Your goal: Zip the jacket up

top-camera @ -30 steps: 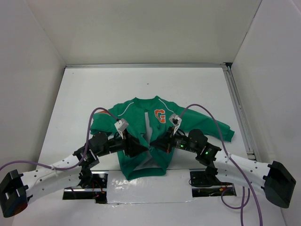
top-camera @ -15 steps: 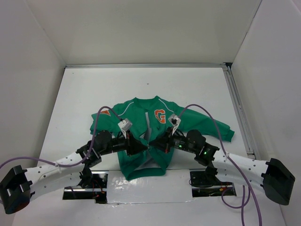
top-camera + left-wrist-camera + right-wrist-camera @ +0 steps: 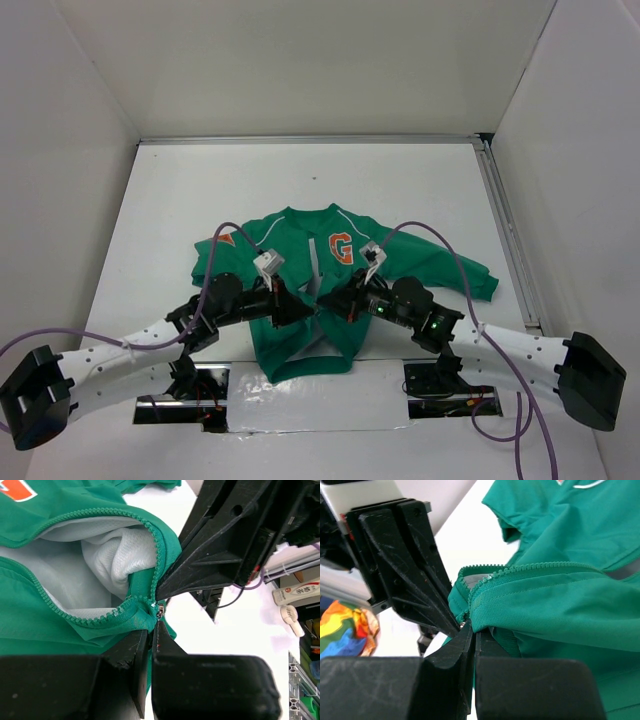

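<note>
Left claw [image 3: 152,629] and right claw [image 3: 472,630] each pinch the jacket [image 3: 290,242] at its zipper base.

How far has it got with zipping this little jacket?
Barely started. Done: the jacket lies flat on the table, front up. In hand: the left gripper and right gripper pinch its two front edges together at the hem, by the metal zip fitting. To do: the zipper teeth gape apart, lining showing, so the whole zip remains.

A white worktop [image 3: 300,180] sits between plain white walls [image 3: 300,60] (left, back, right). A metal rail [image 3: 505,230] lines its right edge.
</note>
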